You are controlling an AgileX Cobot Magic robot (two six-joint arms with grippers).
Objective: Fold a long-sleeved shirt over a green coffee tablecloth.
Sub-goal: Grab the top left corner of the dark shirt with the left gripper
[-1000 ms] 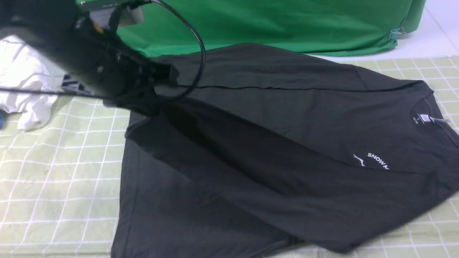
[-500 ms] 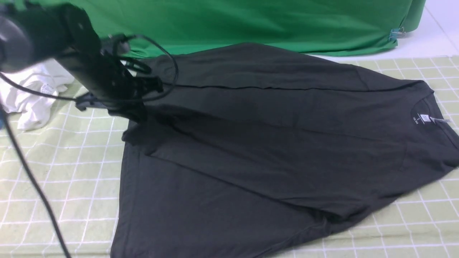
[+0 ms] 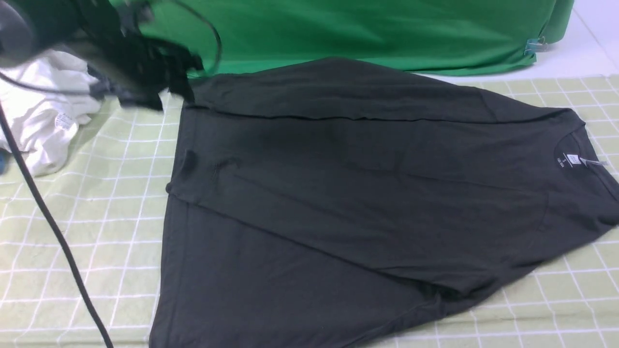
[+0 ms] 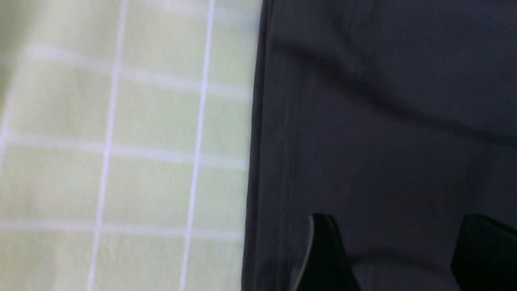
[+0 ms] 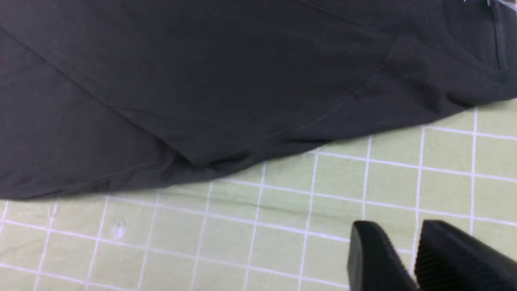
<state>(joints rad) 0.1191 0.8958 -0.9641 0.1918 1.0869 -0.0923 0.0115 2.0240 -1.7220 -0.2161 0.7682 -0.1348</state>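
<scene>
The long-sleeved shirt [image 3: 338,193] lies spread on the green coffee tablecloth [image 3: 72,232], collar and neck label [image 3: 572,159] at its right end and hem at its left. Along the shirt's far edge a band of fabric is already turned in. A second layer crosses its middle on a slant and hides the chest print, so both side folds look done. As I judge it, what is left is to tidy the near flap, which still fans out wide at the hem, and then to fold the shirt end to end. The left gripper [image 4: 404,258] hangs just above the shirt's far hem corner, its jaws spread apart and empty with only black cloth beneath them. The right gripper [image 5: 408,258] hovers over bare tablecloth just off the shirt's near edge, its jaws close together with a slim gap and grasping nothing. Left of the shirt's hem lie a crumpled white garment [image 3: 43,121] and a black cable [image 3: 53,232], and behind the shirt hangs dark green fabric [image 3: 362,34]. A second ago the left gripper was clenched on the slanted layer, holding it raised over the shirt with the print still showing. Now that layer rests flat, and the gripper has let go and backed off toward the corner.
</scene>
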